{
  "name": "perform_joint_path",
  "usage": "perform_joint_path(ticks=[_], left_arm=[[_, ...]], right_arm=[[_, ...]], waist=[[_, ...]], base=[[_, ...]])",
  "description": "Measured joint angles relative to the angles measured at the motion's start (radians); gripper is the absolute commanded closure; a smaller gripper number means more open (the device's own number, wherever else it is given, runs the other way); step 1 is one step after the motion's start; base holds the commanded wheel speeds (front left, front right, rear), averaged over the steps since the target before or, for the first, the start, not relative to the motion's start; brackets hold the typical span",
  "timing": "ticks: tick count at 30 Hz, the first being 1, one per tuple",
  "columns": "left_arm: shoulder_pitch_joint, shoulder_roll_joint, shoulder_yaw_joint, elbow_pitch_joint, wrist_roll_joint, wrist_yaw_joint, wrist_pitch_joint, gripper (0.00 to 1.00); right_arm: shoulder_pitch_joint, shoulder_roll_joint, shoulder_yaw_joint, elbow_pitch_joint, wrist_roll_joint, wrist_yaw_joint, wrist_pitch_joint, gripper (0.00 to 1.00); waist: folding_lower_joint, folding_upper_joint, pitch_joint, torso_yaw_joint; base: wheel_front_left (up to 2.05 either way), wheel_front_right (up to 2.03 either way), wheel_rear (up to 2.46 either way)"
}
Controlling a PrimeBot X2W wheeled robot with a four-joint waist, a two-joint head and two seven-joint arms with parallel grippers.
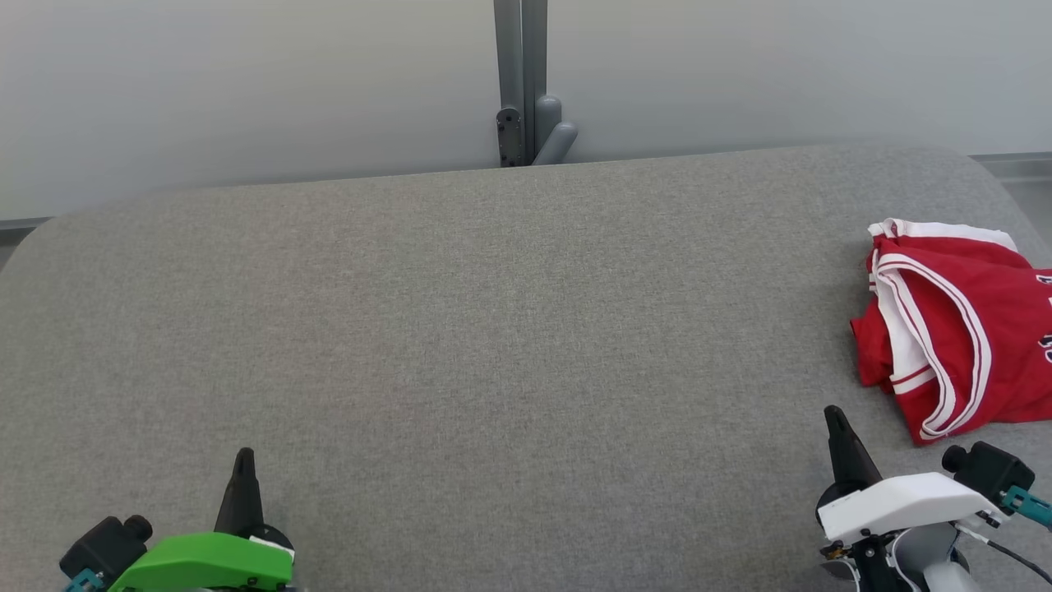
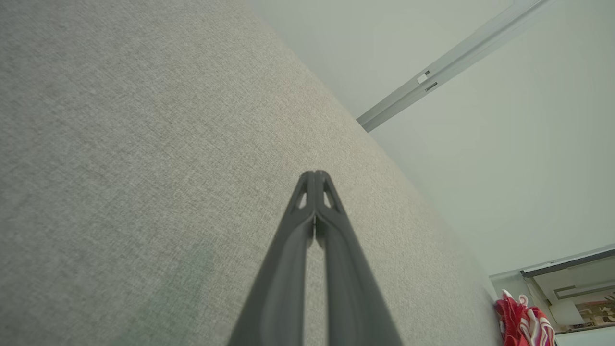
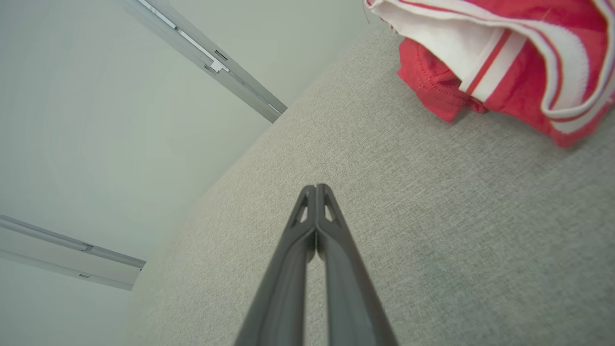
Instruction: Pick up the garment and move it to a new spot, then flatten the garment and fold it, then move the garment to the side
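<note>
Garment [image 1: 978, 329] — red, white-striped trim; table [image 1: 493, 329] — grey fabric.

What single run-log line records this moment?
stage: before pickup | garment: crumpled, right end of grey surface | left gripper: shut, empty | right gripper: shut, empty, near garment

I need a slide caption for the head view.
Red-and-white garment lies bunched at the right of the grey surface; left gripper and right gripper are shut and empty.

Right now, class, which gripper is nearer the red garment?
The right gripper, with the white housing: its shut tips sit just short of the red garment, while the green-housed left gripper is far across the grey surface.
</note>
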Motion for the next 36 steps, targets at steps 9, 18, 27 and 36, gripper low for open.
perform_joint_path(ticks=[9,18,27,36], left_arm=[[-0.009,0.000,0.015,-0.010,-0.107,-0.007,0.030,1.00],[-0.021,0.000,0.024,-0.022,-0.188,-0.012,0.052,1.00],[-0.029,0.000,0.033,-0.035,-0.283,-0.016,0.078,1.00],[-0.036,0.001,0.044,-0.042,-0.362,-0.020,0.100,1.00]], right_arm=[[-0.008,-0.001,-0.012,-0.011,0.118,0.000,0.029,1.00],[-0.013,-0.001,-0.020,-0.020,0.216,0.000,0.052,1.00],[-0.022,-0.001,-0.028,-0.029,0.314,0.000,0.075,1.00],[-0.028,-0.002,-0.037,-0.039,0.409,0.000,0.097,1.00]], waist=[[0.0000,0.0000,0.000,0.001],[0.0000,0.0000,0.000,0.002],[0.0000,0.0000,0.000,0.003],[0.0000,0.0000,0.000,0.004]], base=[[0.00,0.00,0.00],[0.00,0.00,0.00],[0.00,0.00,0.00],[0.00,0.00,0.00]])
